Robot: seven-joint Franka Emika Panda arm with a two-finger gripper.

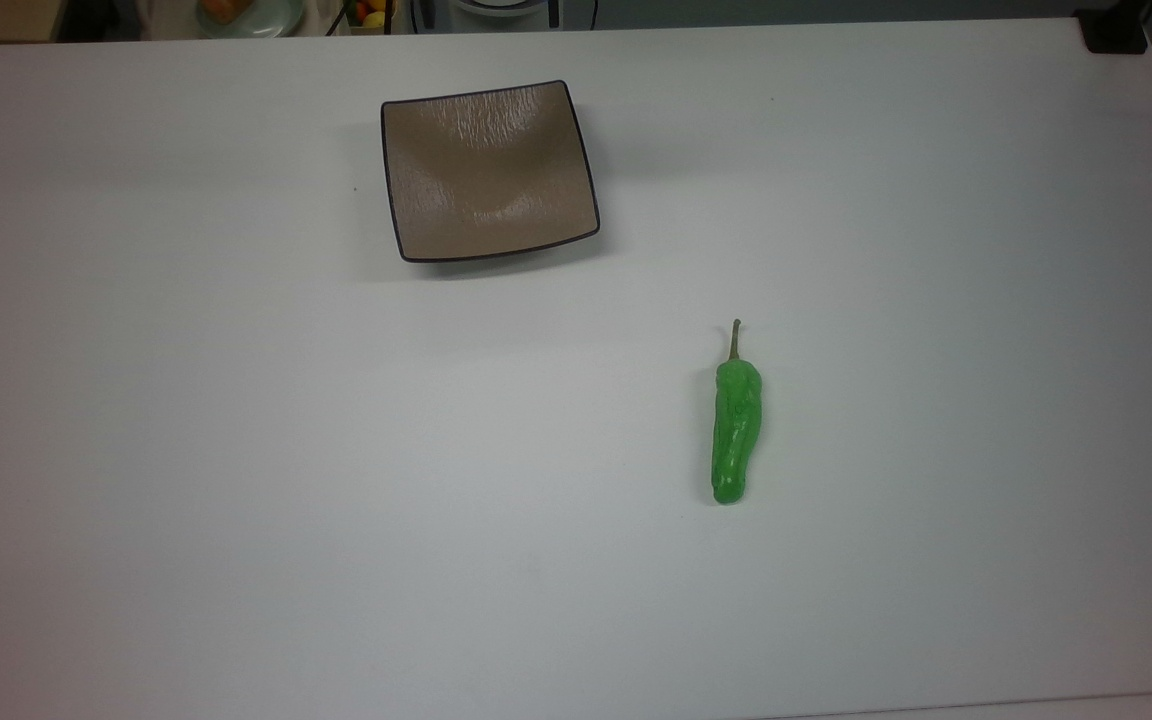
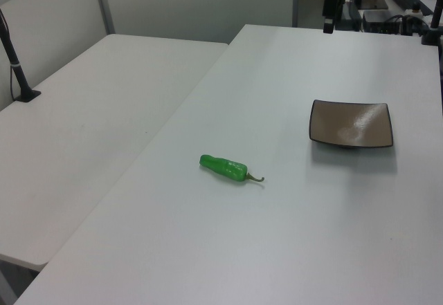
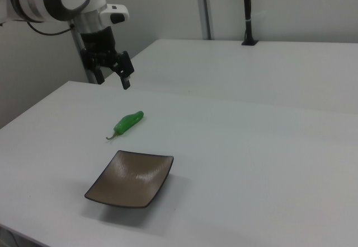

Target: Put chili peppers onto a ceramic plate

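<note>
**Green pepper waiting, plate empty, claw up high**

Green and glossy, the chili pepper (image 1: 736, 430) lies flat on the white table (image 1: 236, 500), well apart from the ceramic plate (image 1: 488, 170). In the top view it sits below and to the right of the plate, stem pointing up the picture. In the right view the stem curls toward the plate's near corner, and the blunt tip aims up and to the right.

My gripper (image 3: 113, 77) hangs in the air above the table, beyond the pepper in the right view, touching nothing. Fingers spread apart, nothing between them.

So I judge this as the very start: reach not made, pepper untouched, square brown plate bare.

What comes next, as I read it: swing over the pepper's thick middle, turn my wrist so the fingers straddle it across its narrow width, then come down low enough to close on the body, not the thin stem. The skin looks slick and wrinkled, so a light, centred squeeze seems wise. Then lift and carry to the plate's dished centre.
</note>
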